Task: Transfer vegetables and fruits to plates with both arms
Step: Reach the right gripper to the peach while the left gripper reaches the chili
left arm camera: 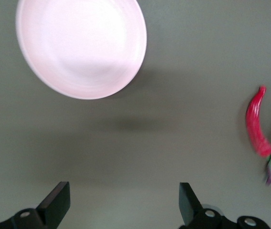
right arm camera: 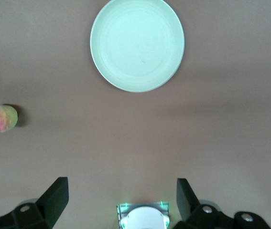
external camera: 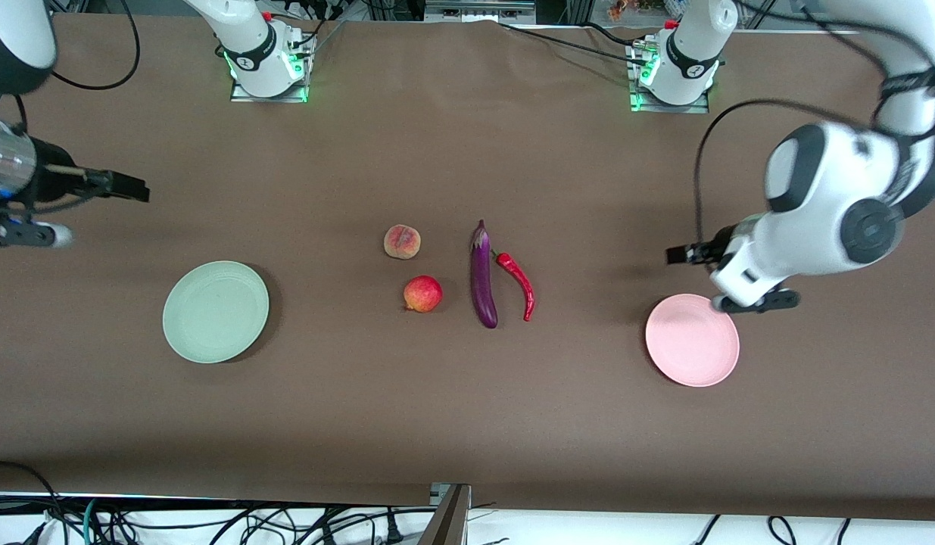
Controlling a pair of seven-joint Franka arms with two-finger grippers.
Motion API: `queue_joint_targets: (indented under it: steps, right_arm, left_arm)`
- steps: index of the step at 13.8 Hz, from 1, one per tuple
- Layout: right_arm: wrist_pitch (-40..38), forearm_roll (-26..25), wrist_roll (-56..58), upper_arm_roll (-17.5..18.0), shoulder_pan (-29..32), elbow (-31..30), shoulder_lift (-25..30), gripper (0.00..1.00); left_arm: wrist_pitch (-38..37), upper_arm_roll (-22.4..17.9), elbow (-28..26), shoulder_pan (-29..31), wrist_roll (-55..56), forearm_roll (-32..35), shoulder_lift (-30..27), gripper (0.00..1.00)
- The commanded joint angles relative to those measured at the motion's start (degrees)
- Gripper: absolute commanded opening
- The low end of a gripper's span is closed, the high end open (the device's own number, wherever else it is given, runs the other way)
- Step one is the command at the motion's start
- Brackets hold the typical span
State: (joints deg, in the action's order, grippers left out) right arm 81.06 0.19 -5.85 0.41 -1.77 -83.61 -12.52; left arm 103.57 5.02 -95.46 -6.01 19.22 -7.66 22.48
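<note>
Both end effectors hang open and empty above the brown counter [external camera: 467, 409]: the left end effector [left arm camera: 124, 202] shows its two black fingers spread wide apart over bare cloth near the pink plate [external camera: 692, 340], at the left arm's end of the counter, and the right end effector [right arm camera: 122, 200] shows the same wide gap over bare cloth farther from the front camera than the mint green plate [external camera: 216, 311], at the right arm's end. Each plate lies flat with nothing on it, the two well apart with all the produce between them. At the middle of the counter the long purple eggplant [external camera: 482, 277] lies with its stem cap pointing toward the robots' bases, and the curved red chili pepper [external camera: 518, 284] lies just beside it toward the left arm's end, its stem close to the eggplant's cap. Toward the right arm's end from the eggplant sit the two fruits: the redder pomegranate-like fruit [external camera: 422, 294] is nearer to the front camera, and the pale creased peach [external camera: 401, 241] is farther from it, the two near each other but apart.
</note>
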Motion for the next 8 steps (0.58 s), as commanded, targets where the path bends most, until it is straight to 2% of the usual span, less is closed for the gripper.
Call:
queue_joint_targets:
  steps: [1,3,5,8]
  right_arm:
    - [4.3,1.9,-3.0,0.4,-3.1,0.0,-4.2,1.00]
    - [6.6,5.2,-6.1,0.4,-5.2,-0.1,-7.6,1.00]
    - [10.2,5.7,-10.8,0.4,-9.1,-0.1,-10.7,1.00]
    - [15.8,5.8,-17.2,0.4,-14.8,-0.1,-15.5,1.00]
  left_arm:
    - [6.9,-0.4,2.1,-7.8,14.5,-1.0,5.5,1.00]
    - [14.2,-0.4,2.1,-13.5,25.5,-0.4,9.5,1.00]
    - [21.4,-0.4,2.0,-17.4,34.3,-0.3,13.5,1.00]
    - [28.3,-0.5,1.9,-20.3,37.9,-0.3,17.4,1.00]
